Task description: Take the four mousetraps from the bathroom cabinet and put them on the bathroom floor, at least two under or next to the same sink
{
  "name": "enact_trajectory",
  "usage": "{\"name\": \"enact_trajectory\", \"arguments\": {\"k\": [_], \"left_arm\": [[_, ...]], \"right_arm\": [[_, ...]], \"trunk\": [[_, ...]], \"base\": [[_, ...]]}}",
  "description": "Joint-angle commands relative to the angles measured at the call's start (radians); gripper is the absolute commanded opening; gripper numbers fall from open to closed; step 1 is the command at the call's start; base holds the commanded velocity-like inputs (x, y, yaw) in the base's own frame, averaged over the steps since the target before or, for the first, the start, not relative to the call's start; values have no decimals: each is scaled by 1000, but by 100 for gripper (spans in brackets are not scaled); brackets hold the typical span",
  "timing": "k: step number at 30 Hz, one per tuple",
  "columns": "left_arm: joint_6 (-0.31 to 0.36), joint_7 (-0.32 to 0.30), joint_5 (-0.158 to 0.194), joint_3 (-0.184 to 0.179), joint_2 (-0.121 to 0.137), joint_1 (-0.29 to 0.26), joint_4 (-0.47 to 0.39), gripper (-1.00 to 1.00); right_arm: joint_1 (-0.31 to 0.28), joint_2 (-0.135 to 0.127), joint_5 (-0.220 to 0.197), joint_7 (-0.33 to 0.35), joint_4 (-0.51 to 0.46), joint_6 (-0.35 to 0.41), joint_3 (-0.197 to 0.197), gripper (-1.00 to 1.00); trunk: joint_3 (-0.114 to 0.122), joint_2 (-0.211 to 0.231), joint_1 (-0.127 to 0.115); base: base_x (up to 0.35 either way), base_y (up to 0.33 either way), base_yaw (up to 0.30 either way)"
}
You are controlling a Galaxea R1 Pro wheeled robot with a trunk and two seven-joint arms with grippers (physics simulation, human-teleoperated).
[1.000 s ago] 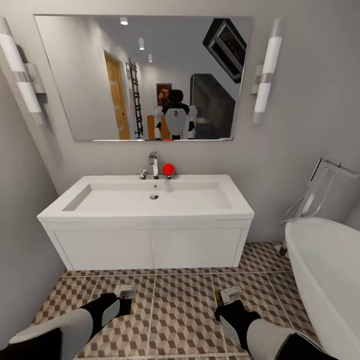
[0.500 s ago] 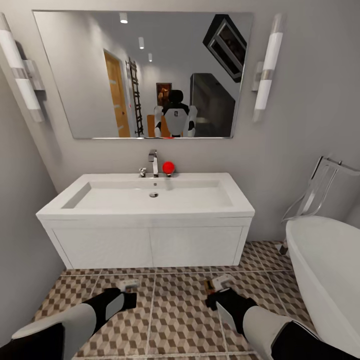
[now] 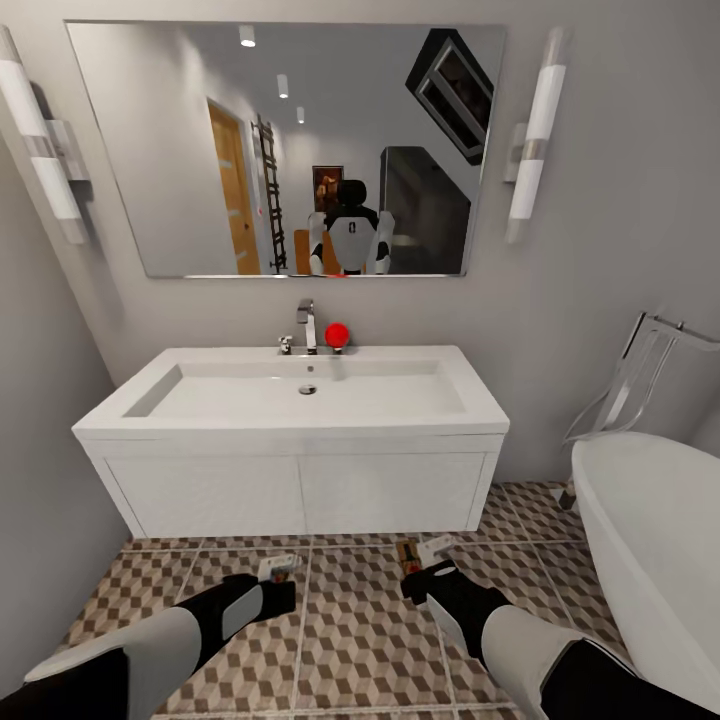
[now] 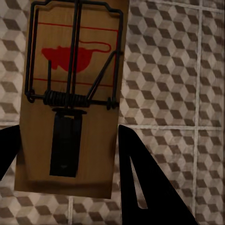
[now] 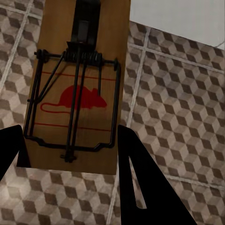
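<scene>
Mousetraps sit in both end effectors, one each, and I have them well above the floor in front of the sink. In the head view the left end effector is below the vanity's left door, and the right end effector is below its right door, both close to the vanity front.

My left wrist view shows the left trap as a flat wooden board with a wire spring bar and a red mouse print, pinched across its width between the two dark fingers, which are closed to the board's edges. The right wrist view shows the right trap gripped the same way, fingers closed on the long sides near one end.

I judge these boards light and stiff, so they need little squeeze, but the thin smooth edges could slip or twist in a loose pinch. The spring wire and catch look delicate and could snap if armed; I would keep contact on the bare wood sides only. Being flat, each should lie steady on the tiles if let go close to the floor beside the vanity.
</scene>
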Motion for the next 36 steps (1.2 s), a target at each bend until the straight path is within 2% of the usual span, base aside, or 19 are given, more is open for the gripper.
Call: {"name": "enact_trajectory", "arguments": {"k": [1,14,20,24,33,36], "left_arm": [[2,6,4,-3,2,-1,-8,-100],[-55,8,11,2,1,-1,-38,-100],[-59,10,11,1,-4,-1,-39,-100],[-59,16,11,2,-16,-1,-35,-100],[-60,21,12,6,-20,-1,-28,-100],[-61,41,12,5,-21,-1,-27,-100]], "right_arm": [[0,0,-12,-4,-2,5,8,-100],[0,0,-12,-4,-1,4,7,-100],[0,0,-12,-4,-2,3,7,-100],[0,0,-12,-4,-3,3,7,-100],[0,0,-12,-4,-2,3,7,-100],[0,0,-12,-4,-2,3,7,-100]], "trunk": [[-1,-1,0],[-1,-1,0],[-20,-43,23],[-32,-71,38],[-61,-134,73],[-70,-155,84]], "base": [[0,0,0],[0,0,0],[0,0,0],[0,0,0],[0,0,0],[0,0,0]]}}
